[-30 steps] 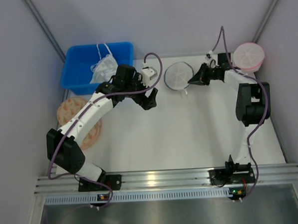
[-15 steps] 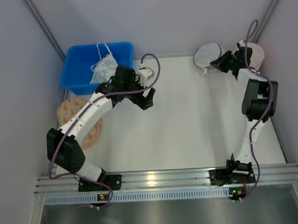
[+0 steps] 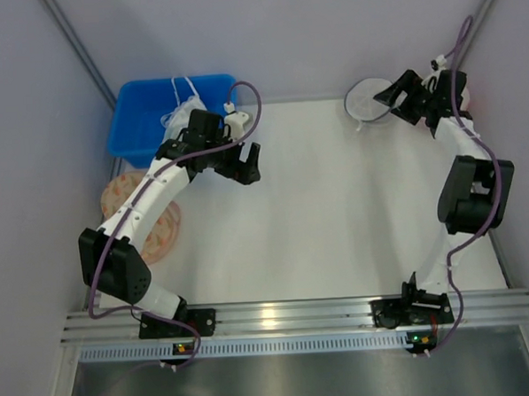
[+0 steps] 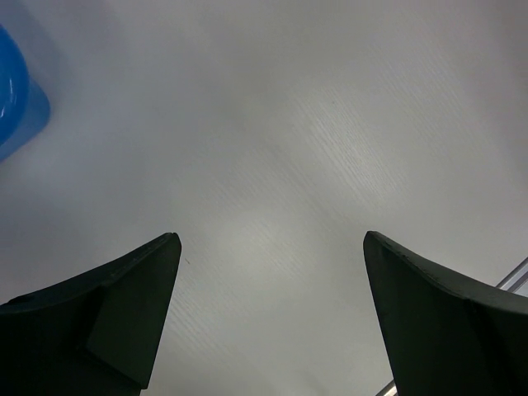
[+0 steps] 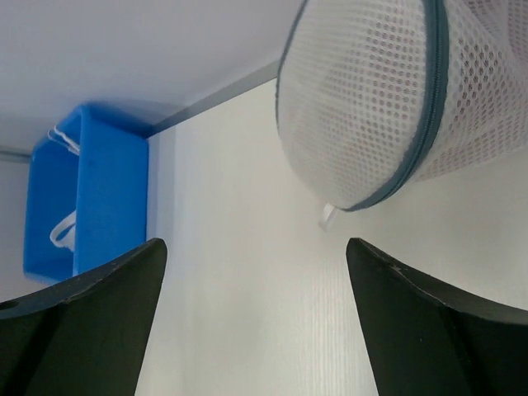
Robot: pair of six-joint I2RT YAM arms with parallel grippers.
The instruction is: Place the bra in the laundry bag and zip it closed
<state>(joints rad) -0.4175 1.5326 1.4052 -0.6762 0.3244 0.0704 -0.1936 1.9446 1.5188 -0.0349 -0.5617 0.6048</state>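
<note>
right arm (image 3: 466, 183) has swung deeper into the far corner, right gripper (image 5: 254, 244) wide open with the round white mesh laundry bag (image 5: 371, 99) resting free just ahead, seemingly parked there; left gripper (image 4: 271, 238) gapes empty over the white table (image 3: 337, 230), white bra visible in the blue bin.

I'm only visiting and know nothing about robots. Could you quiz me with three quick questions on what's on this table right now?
1. True or false: the left gripper is holding something.
2. Which is nearest the laundry bag? A) the right gripper B) the blue bin C) the beige disc
3. Fill in: the garment lying in the blue bin is ____ in colour.

Key: 1 false, it is open and empty; 2 A; 3 white.
</note>
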